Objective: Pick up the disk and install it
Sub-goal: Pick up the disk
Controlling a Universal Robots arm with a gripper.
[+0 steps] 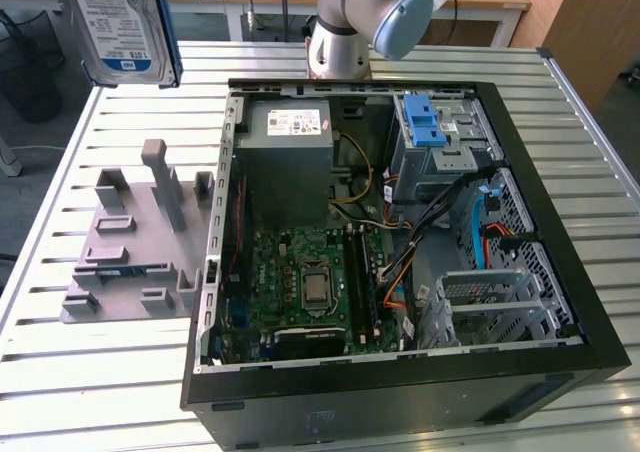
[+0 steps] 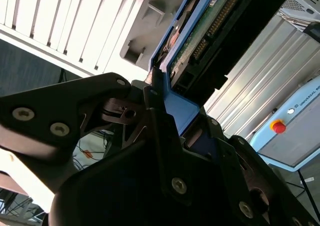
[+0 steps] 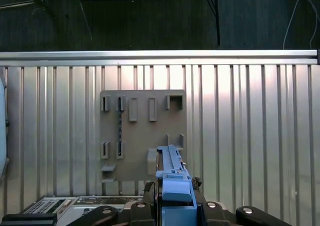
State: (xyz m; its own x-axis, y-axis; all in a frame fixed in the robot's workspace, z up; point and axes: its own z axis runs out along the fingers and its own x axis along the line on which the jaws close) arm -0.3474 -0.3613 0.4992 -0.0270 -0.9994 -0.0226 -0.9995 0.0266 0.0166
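Presently, the gripper (image 2: pixel 177 118) had its jaws closed on the blue end bracket of the disk (image 2: pixel 205 33). This was seen in the second wrist view, where the black fingers (image 2: pixel 155 113) bore on either side of that bracket and the drive's green circuit board faced the camera. In the exterior view the disk (image 1: pixel 115 22) hung in the air at the view's upper left with its label side showing. It was well above the slatted metal desk (image 1: pixel 100 392) and apart from everything resting on it. In the first wrist view the disk (image 3: pixel 171 168) appeared edge-on along its blue rail, with the grey holder plate (image 3: pixel 142 136) and the desk slats beyond it. The holder plate lay flat on the desk, just to the exterior view's left of the open computer case (image 1: pixel 400 407). Inside the case were noted the grey power-supply box (image 1: pixel 290 157), the green motherboard (image 1: pixel 310 282) nearer the camera, and the metal drive cage (image 1: pixel 440 147) with its blue latch, to the exterior view's right of the power-supply box. The robot arm (image 1: pixel 365 17) stood behind the case.
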